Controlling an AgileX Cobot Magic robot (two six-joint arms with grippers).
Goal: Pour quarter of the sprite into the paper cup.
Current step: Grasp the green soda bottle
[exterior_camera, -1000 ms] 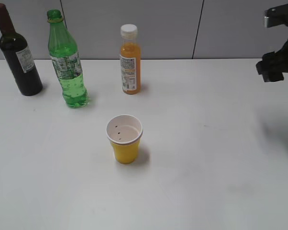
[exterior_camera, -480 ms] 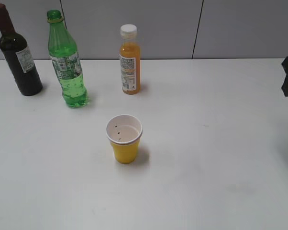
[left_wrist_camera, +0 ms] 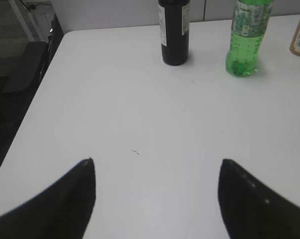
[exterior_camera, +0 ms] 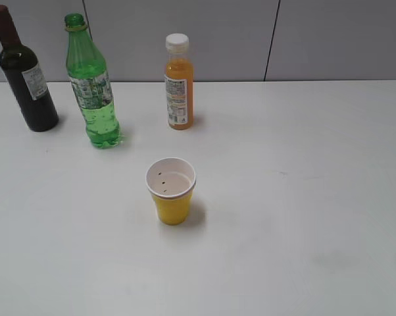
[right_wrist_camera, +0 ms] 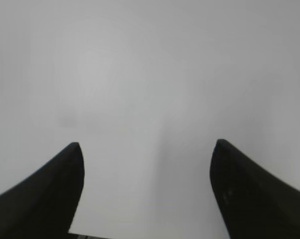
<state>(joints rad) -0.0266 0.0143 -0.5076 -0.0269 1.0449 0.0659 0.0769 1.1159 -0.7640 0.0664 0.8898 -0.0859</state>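
The white table [exterior_camera: 303,197] fills the exterior view, and neither arm shows in that view. Along its far left edge stand three bottles, all upright. The dark wine bottle [exterior_camera: 24,72] is farthest left. The sprite [exterior_camera: 91,85] stands just to its right and slightly nearer, with its long axis vertical. The orange juice bottle [exterior_camera: 178,82] stands further right, well apart from the other two. The paper cup [exterior_camera: 172,191] stands alone in the middle of the table, nearer than the bottles, to the right of the sprite and well apart from it.

In the left wrist view, the left gripper [left_wrist_camera: 157,191] hovers over bare table with its jaws spread wide and nothing between them. The sprite [left_wrist_camera: 247,37] lies ahead of it and off to the right, past the wine bottle [left_wrist_camera: 174,30]. The right gripper [right_wrist_camera: 147,184] is likewise spread wide and empty, and its view shows only blank table. The left arm looks like the nearer one for reaching the sprite.

The sprite holds green liquid with bubbles up to near its shoulder, and its neck shows a green cap. The paper cup looks empty, with only a few dark specks on its white inside. The orange juice bottle is nearly full and has a white cap. No pouring has begun.
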